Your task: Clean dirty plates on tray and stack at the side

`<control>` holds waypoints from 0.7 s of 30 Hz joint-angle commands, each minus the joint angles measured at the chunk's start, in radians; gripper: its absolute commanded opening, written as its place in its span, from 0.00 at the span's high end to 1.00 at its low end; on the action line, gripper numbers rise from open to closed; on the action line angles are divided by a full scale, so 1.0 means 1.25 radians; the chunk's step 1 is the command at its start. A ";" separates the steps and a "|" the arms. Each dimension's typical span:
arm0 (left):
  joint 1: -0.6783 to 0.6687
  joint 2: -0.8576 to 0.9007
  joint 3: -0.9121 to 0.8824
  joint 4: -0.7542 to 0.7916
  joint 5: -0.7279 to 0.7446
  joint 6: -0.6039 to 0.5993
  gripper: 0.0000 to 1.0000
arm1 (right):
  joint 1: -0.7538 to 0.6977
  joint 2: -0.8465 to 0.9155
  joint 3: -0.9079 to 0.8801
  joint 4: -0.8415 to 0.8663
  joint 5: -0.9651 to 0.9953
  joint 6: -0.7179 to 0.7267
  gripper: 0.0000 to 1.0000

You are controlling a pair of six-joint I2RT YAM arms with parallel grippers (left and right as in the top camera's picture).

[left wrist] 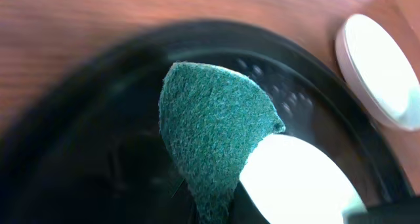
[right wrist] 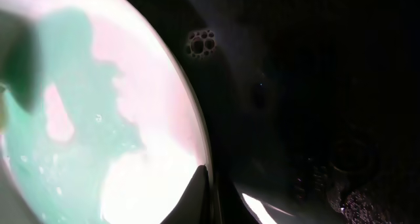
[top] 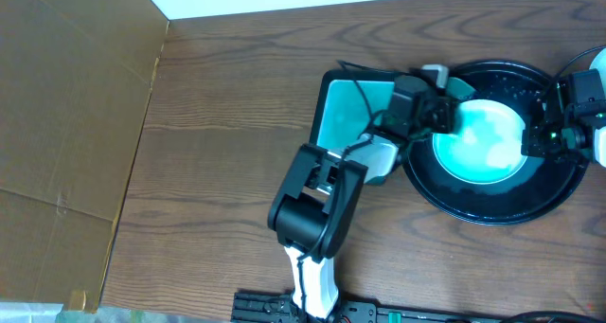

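The black tray is sitting on the desk close to its right edge, toward the far side. One plate is lying inside it, slightly left of the tray's middle. A watery teal film is covering much of the plate's face, with pale patches showing through.

The left gripper is reaching in over the tray's left rim from the near edge of the desk. It is pinching a green scouring pad at the pad's lower end. The pad is standing up in front of the wrist camera and overlapping the plate's far left rim.

The right gripper is coming in from the desk's right edge and meeting the plate at its right rim. In the right wrist view its dark fingers are sitting either side of that rim. They seem to be closed on it, though the picture is too dim there to be sure.

A cluster of bubbles is resting on the wet black tray floor just beside the plate.

The teal dish is lying just left of the tray, partly under the left arm. A white disc is lying on the desk just outside the tray's rim.
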 commanded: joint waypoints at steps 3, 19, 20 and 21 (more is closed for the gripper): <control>0.081 -0.119 0.001 -0.049 -0.014 0.011 0.93 | 0.000 0.000 0.008 -0.001 -0.002 -0.007 0.99; 0.341 -0.226 0.001 -0.553 -0.183 0.013 0.93 | 0.000 0.000 0.008 0.018 -0.003 -0.007 0.99; 0.343 -0.209 0.001 -0.553 -0.178 0.013 0.93 | 0.000 0.000 0.008 0.017 -0.003 -0.007 0.99; 0.343 -0.194 0.001 -0.553 -0.178 0.013 0.93 | 0.000 0.000 0.008 0.017 -0.003 -0.007 0.99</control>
